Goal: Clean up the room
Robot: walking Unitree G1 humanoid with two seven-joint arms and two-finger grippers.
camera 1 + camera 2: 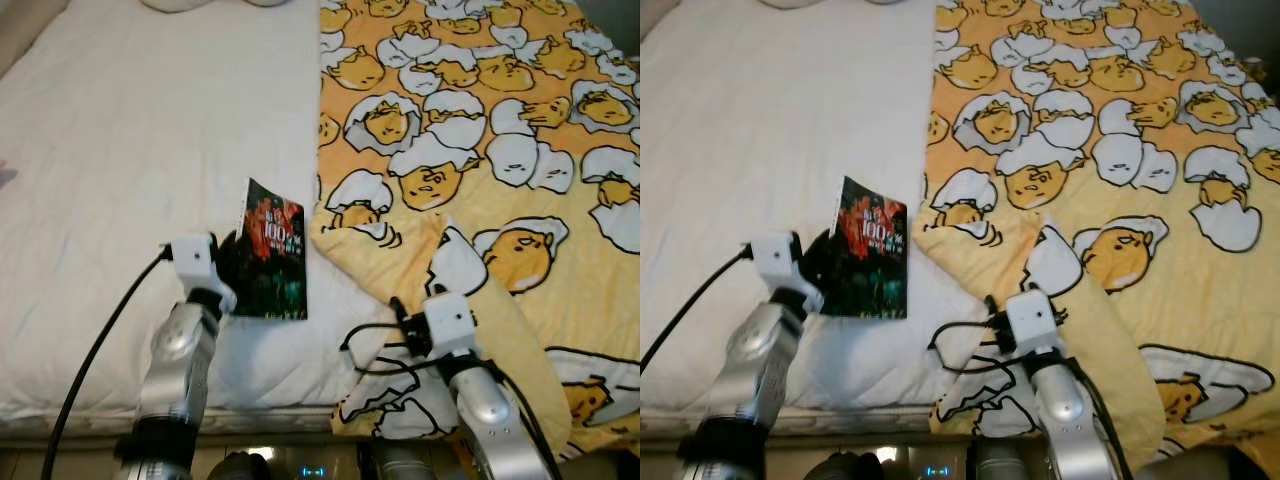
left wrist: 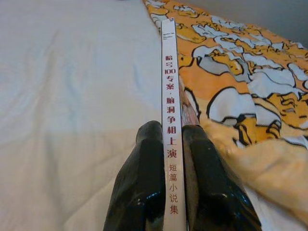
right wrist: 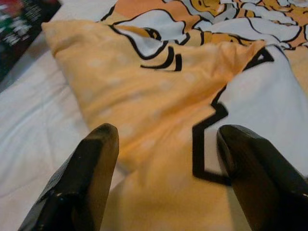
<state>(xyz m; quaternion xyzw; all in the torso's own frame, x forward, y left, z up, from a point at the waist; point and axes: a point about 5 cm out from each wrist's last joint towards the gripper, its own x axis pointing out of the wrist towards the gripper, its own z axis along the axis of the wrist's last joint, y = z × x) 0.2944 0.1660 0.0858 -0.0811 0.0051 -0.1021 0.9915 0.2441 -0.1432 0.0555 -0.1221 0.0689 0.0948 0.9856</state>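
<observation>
Fingers of my left gripper (image 2: 167,192) are clamped together on a thin book (image 1: 270,262), one black finger (image 2: 139,187) on each cover, with the white spine and its column of printed characters running up between them. I hold the book by its lower end, standing on edge, its dark cover with red and white lettering turned toward the blanket side of the bed. It sits over the white sheet (image 1: 130,180), near the front edge of the bed and just beside the blanket's folded corner. A black cable runs down from my left wrist past the front edge of the mattress.

My right gripper (image 3: 166,159) has its fingers spread wide apart, holding nothing. It points at the turned-over corner of the blanket (image 1: 480,130), with one finger (image 3: 84,178) over the plain yellow underside and the other over a white patch outlined in black. That folded flap lies near the front edge of the bed, toward its right side, and a loop of black cable hangs by my right wrist over it.

The blanket is yellow with a pattern of cartoon yolks in broken eggshells, and it covers the right half of the bed up to the far edge. The white sheet covers the left half. The straight edge of the blanket runs down the middle of the bed between them.
</observation>
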